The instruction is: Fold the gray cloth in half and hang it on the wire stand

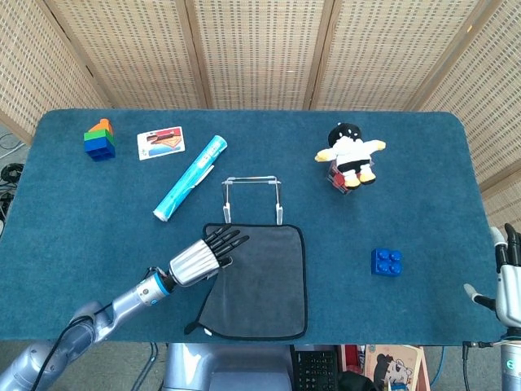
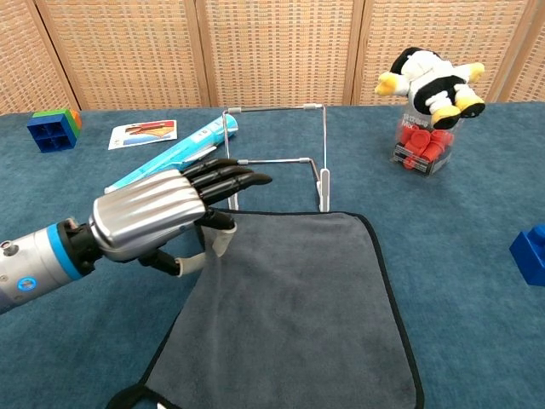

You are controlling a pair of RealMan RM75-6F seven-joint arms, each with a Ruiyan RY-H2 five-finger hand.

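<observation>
Left hand (image 2: 157, 217) pinching left edge of gray cloth (image 2: 298, 315), lifted. Wire stand (image 2: 274, 158) just behind. Right hand (image 1: 506, 281): fingers pointing forward, apart.

**Woven screens behind a blue table**

A table (image 1: 423, 179) covered in deep blue-teal, carpet-like fabric fills most of the scene. Along its far edge stands a folding screen (image 1: 260, 49) of pale woven cane panels set in light wooden frames, with angled panels closing in the left and right sides. Light is even and bright, casting only soft shadows. Below the near edge, grey floor and dark cables show at left.
</observation>
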